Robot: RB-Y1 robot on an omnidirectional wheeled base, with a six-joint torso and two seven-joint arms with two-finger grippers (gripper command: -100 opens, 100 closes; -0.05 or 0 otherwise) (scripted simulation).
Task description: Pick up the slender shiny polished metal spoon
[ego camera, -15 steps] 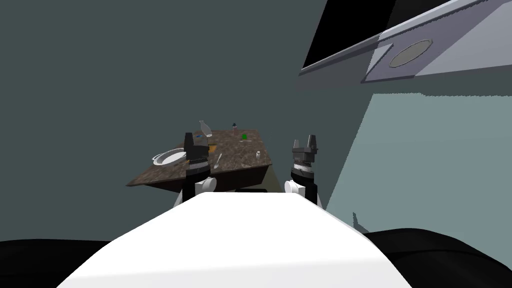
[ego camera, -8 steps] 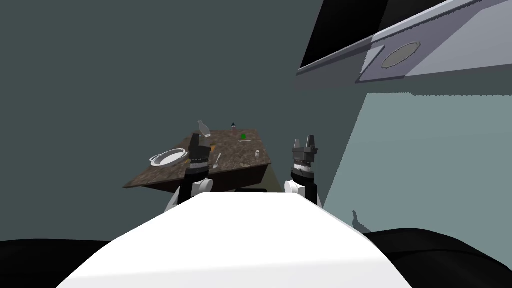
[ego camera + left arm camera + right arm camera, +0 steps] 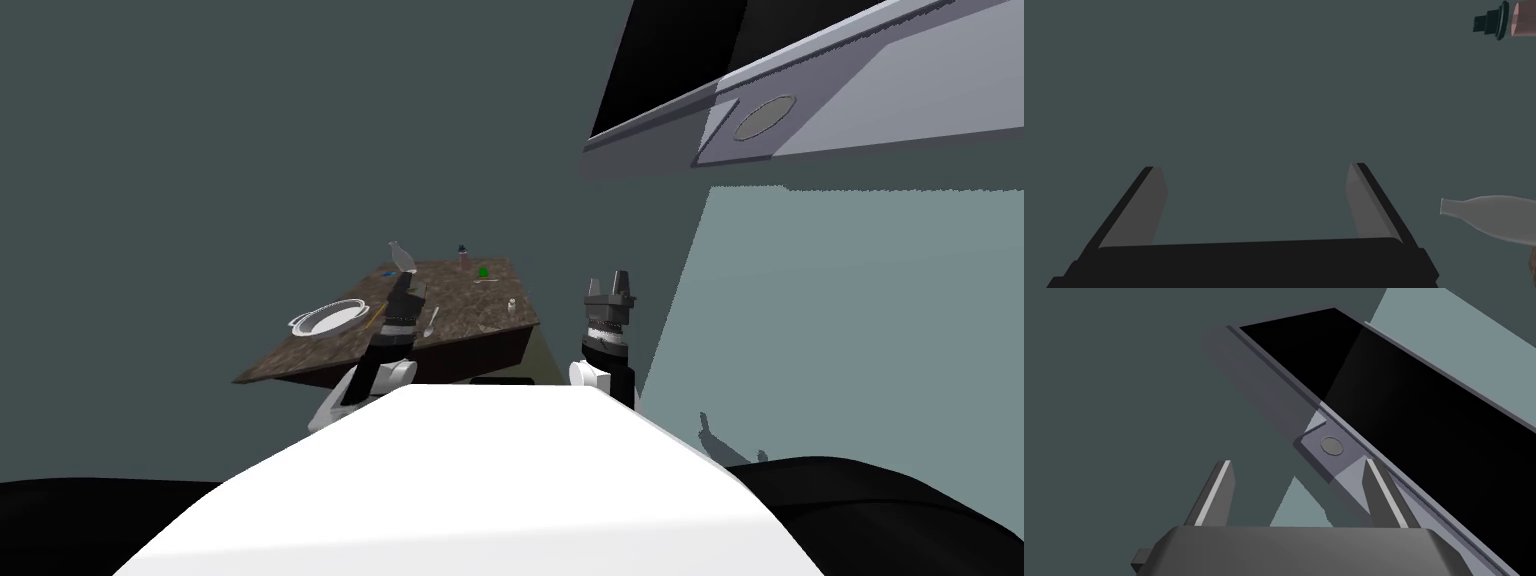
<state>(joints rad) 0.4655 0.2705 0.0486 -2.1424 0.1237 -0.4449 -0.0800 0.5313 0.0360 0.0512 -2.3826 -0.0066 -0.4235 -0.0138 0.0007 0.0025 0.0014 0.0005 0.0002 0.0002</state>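
Silvery spoon (image 3: 432, 320) lies on the mottled brown worktop (image 3: 470, 306), at four o'clock from the released left tool (image 3: 401, 288). I'd pitch that tool down, shift it there, and straddle the thin handle crosswise. Right tool (image 3: 610, 286) is released too.

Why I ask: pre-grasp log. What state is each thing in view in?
spoon: lying flat on the table, untouched.
left gripper: open, empty, over the table.
right gripper: open, empty, off the table's side.
plate: resting flat on the table.
pink bottle: cap on.
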